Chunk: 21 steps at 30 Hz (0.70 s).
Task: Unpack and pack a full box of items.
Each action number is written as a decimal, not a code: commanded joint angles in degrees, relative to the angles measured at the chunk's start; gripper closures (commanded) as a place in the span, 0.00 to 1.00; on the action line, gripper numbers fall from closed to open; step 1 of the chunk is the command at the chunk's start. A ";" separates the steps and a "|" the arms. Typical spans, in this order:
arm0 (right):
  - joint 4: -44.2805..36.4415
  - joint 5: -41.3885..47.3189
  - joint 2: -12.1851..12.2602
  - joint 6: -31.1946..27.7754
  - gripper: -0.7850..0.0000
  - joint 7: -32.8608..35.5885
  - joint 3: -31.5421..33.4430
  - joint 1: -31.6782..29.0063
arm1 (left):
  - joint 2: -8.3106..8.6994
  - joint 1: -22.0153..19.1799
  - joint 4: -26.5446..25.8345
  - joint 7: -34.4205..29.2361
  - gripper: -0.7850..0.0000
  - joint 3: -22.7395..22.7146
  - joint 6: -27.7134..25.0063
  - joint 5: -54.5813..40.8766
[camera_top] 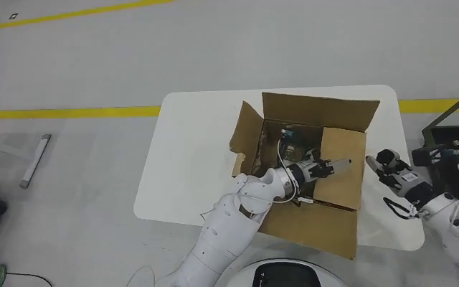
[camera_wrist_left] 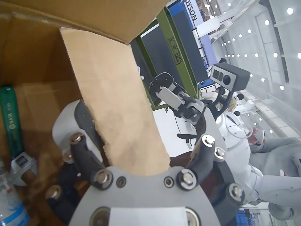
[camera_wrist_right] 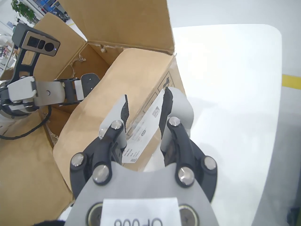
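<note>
Top view: box [camera_top: 308,215] stands open on the surface [camera_top: 193,165], items packed inside.
Left hand [camera_top: 337,166] is spread astride the right flap [camera_top: 343,186], nothing clamped, likely so the flap is pushed outward for access. Right hand [camera_top: 381,159] is held released and empty beside the box's labelled wall. Green-handled tool [camera_wrist_left: 10,118] and bottle [camera_wrist_left: 9,196] are seen inside.

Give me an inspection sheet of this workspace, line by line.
Surface: white table, bearing the box.
Job's things: open cardboard box; green-handled tool and bottle inside.
Clutter: nothing seen.
Grippers: left gripper open, a flap between its fingers; right gripper open, beside the box's outer wall.
Cables: white cable at the left wrist.
Surroundings: yellow floor lines; green stand.
</note>
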 commanded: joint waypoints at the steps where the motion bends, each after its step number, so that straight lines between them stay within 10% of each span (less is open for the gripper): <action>1: -0.24 1.94 -0.04 0.96 0.51 -0.25 1.88 -0.19 | -0.06 -0.28 -1.27 -0.37 0.00 0.18 -0.49 -0.30; 11: -1.63 13.42 -0.07 3.02 0.38 3.35 12.11 -1.85 | -1.32 -2.44 -6.32 -3.03 0.00 4.12 -4.17 -4.63; 18: -2.83 22.61 0.07 3.38 0.00 10.07 19.30 -3.30 | -3.39 -6.34 -3.94 -4.42 0.00 10.26 -7.45 -4.75; 21: -2.89 24.12 0.34 3.06 0.00 14.20 22.51 -3.83 | -4.34 -8.02 -2.18 -4.30 0.00 12.49 -8.09 -3.81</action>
